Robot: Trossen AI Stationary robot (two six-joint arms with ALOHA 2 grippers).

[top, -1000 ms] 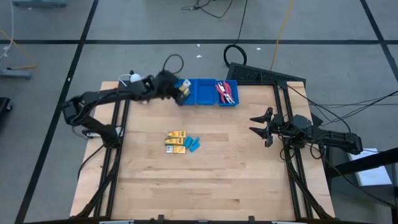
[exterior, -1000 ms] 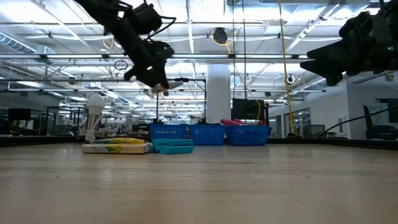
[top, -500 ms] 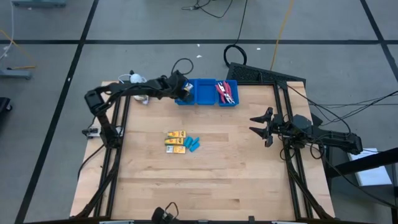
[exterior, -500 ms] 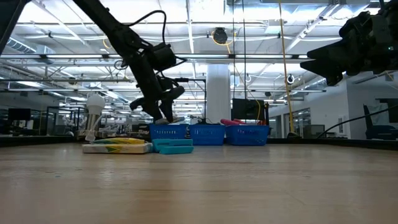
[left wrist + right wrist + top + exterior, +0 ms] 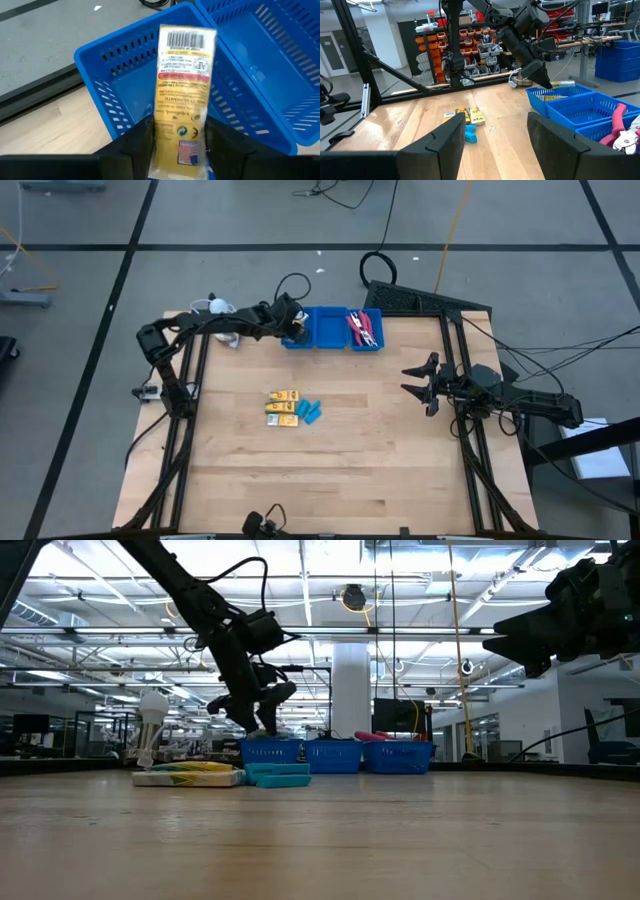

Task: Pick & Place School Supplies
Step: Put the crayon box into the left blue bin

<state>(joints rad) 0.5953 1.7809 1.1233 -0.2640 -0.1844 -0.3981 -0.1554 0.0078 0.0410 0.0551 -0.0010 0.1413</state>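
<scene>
My left gripper (image 5: 290, 330) is low over the left compartment of the blue tray (image 5: 330, 338) at the table's far edge, opening around a yellow-orange packet (image 5: 182, 90). That packet also shows at rim height in the right wrist view (image 5: 555, 97). Red-handled pliers (image 5: 362, 328) lie in the tray's right compartment. More yellow-orange packets (image 5: 283, 407) and light-blue pieces (image 5: 311, 413) lie flat on the table's middle. My right gripper (image 5: 415, 380) hovers open near the table's right edge, touching nothing. My left gripper has the packet's near end (image 5: 182, 150) between its two fingers, one on each long edge. The fingers slant down from the table's left, lying along the packet. Its barcode end (image 5: 187, 39) points away over the compartment; whether it rests on the tray floor I cannot tell.
A white round object with a coiled cable (image 5: 215, 307) sits at the table's far-left corner. Black cables (image 5: 378, 268) lie on the floor behind the tray. Bare wood spreads over the table's near half (image 5: 330, 480).
My left gripper, carrying the packet, has come down and toward the far edge into the tray's left compartment, and its arm has swung in over the table's far-left corner. During the last half second it has stayed in place.
</scene>
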